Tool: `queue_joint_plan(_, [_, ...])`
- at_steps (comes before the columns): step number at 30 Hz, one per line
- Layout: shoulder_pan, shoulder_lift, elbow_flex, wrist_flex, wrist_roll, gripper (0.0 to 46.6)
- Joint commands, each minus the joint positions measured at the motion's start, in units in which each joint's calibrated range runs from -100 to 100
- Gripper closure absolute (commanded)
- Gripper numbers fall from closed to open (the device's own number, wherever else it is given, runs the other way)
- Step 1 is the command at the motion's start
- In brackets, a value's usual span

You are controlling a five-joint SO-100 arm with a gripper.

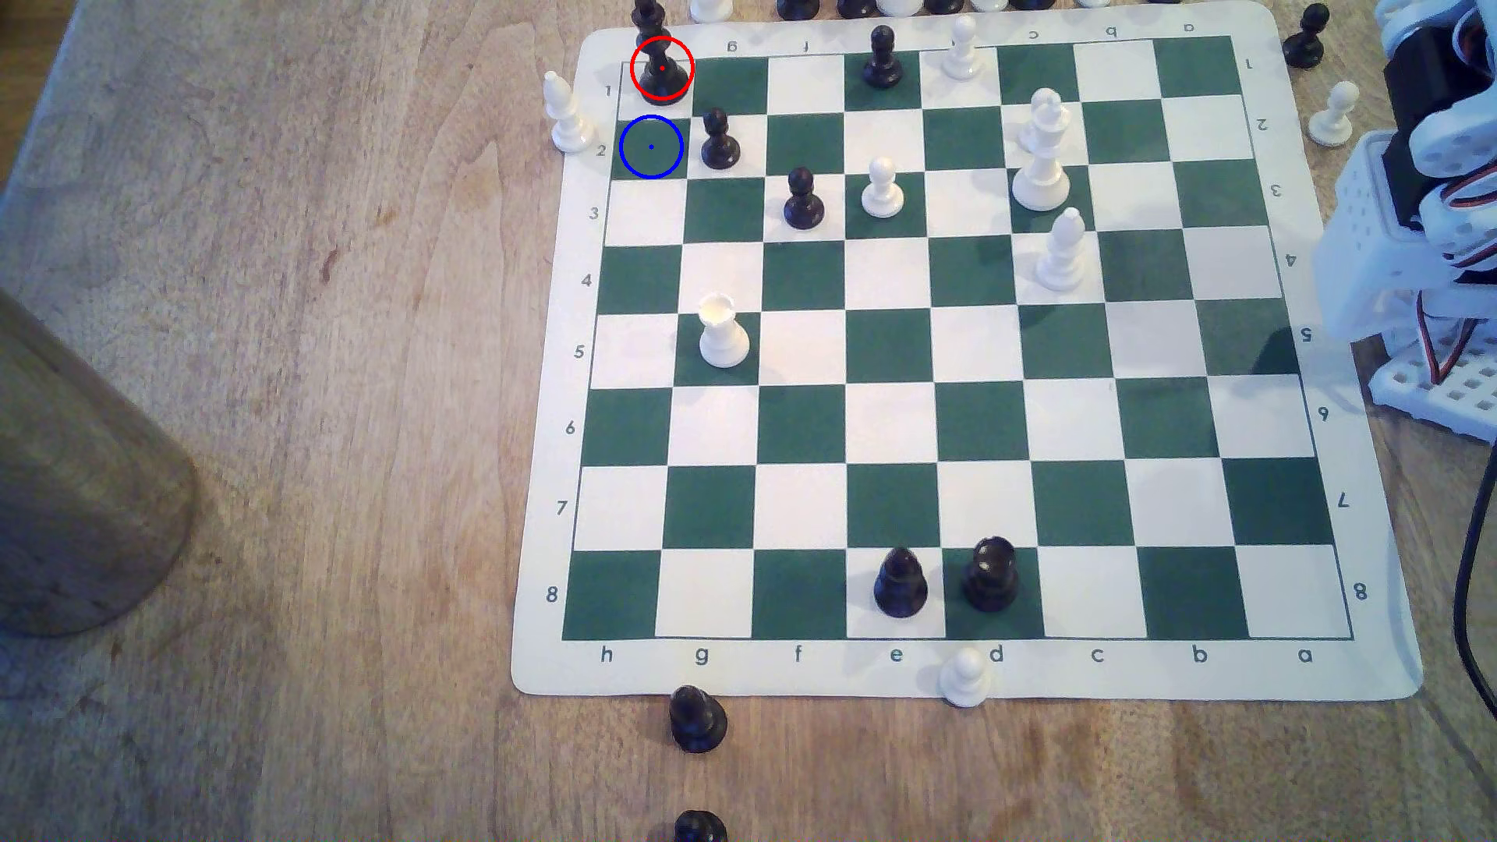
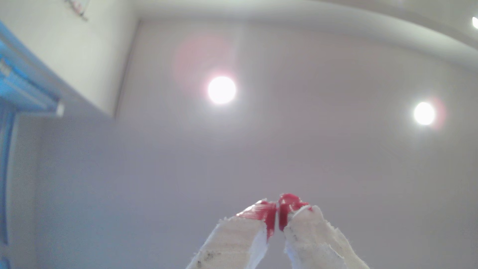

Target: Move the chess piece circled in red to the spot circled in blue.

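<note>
1. Tool (image 2: 278, 214): red-tipped fingers pressed together, nothing between them, aimed up at a ceiling with two round lights (image 2: 221, 90).
2. Arm (image 1: 1426, 202) sits folded off the board's edge, at the exterior view's right.
3. Chess piece (image 1: 662, 73): upright on the red-circled corner square, far top-left of the board (image 1: 972, 672) in the exterior view, well apart from the arm.
4. Spot (image 1: 651, 147): blue-circled green square just below the piece, bare; a black pawn (image 1: 719, 142) stands beside it.
</note>
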Motion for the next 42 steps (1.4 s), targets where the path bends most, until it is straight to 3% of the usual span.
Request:
queue_joint_plan(1, [2.2, 0.1, 1.3, 4.9, 0.1, 46.4])
queue_joint_plan(7, [2.2, 0.1, -0.5, 29.0, 0.1, 46.4])
queue_joint_plan(11, [3.3, 0.1, -8.2, 51.9, -0.1, 46.4])
queue_joint_plan(13, [4.7, 0.1, -16.3, 72.7, -0.2, 46.4])
queue_joint_plan(17, [8.3, 0.1, -25.8, 93.7, -0.2, 46.4])
queue_joint_plan(26, [15.7, 0.8, -33.6, 127.9, -0.3, 46.4])
queue_joint_plan(29, [17.6, 1.4, -33.7, 134.4, -0.2, 46.4])
queue_joint_plan(37, [15.9, 16.6, -38.5, 137.3, -1.0, 46.4])
queue_joint_plan(42, [15.8, 36.3, -51.4, 137.5, -3.1, 46.4])
